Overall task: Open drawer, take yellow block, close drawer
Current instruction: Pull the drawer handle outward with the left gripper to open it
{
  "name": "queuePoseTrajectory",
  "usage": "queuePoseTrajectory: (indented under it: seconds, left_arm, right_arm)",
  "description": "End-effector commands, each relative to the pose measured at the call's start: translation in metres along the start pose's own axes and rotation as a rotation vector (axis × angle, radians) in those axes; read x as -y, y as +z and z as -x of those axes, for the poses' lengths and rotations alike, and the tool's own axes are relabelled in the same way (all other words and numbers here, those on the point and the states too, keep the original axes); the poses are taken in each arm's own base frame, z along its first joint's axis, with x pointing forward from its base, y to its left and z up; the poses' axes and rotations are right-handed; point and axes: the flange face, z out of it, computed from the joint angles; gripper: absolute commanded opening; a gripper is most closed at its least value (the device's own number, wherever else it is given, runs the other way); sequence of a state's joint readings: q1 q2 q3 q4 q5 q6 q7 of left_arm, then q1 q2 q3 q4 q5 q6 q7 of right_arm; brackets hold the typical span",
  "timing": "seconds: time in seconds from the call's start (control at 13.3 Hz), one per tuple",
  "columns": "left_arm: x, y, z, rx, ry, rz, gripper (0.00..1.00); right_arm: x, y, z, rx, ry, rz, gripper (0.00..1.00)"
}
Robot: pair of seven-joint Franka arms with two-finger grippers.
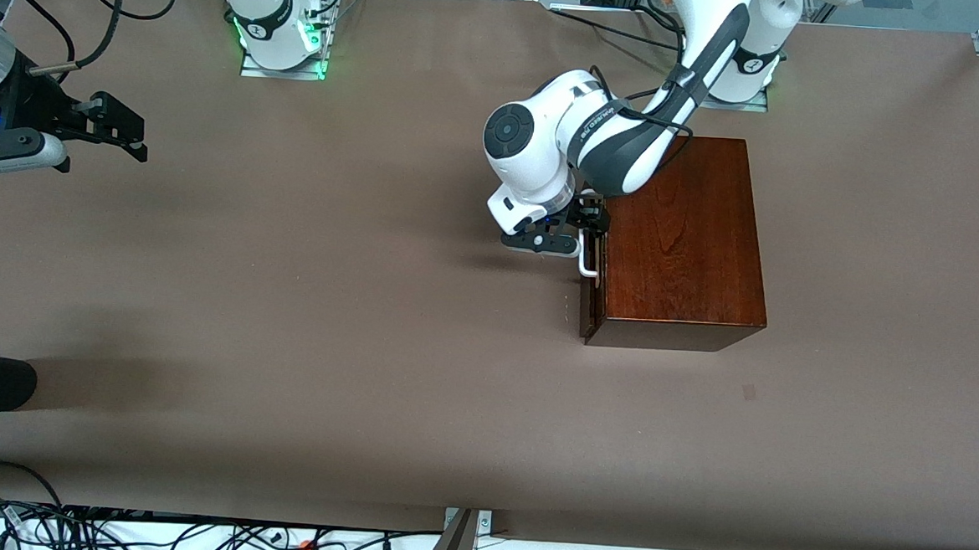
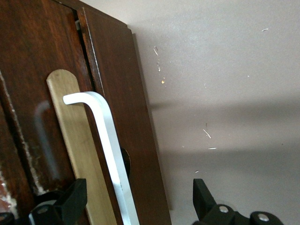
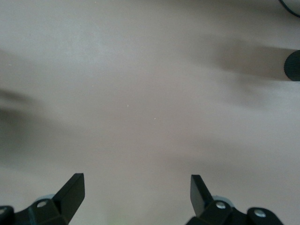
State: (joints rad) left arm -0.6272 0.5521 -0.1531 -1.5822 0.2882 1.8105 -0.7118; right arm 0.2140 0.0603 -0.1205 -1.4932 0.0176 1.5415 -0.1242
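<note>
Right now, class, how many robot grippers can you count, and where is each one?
2. The left gripper is at the drawer's white handle, fingers open around it. The right gripper waits open over bare table at the right arm's end.

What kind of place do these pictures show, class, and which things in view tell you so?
Most likely a robotics lab. Two white robot arms are bolted to a brown-covered table, loose cables trail along its edge, and the left gripper is at a wooden box's drawer handle; the right gripper waits.
</note>
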Motion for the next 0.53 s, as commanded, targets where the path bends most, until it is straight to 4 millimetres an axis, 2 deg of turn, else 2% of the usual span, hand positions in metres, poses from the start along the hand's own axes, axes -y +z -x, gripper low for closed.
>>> queuePoseTrajectory:
  seconds: [0.0, 0.45]
  left_arm:
    - [-0.003, 0.006, -0.001, -0.018, -0.001, -0.026, 1.0]
    - [-0.028, 0.027, 0.003, -0.04, -0.014, -0.054, 1.0]
  right_arm:
    - [0.003, -0.004, 0.0, -0.011, -0.005, -0.014, 1.0]
    - [0.002, -0.004, -0.001, -0.017, -0.005, -0.013, 1.0]
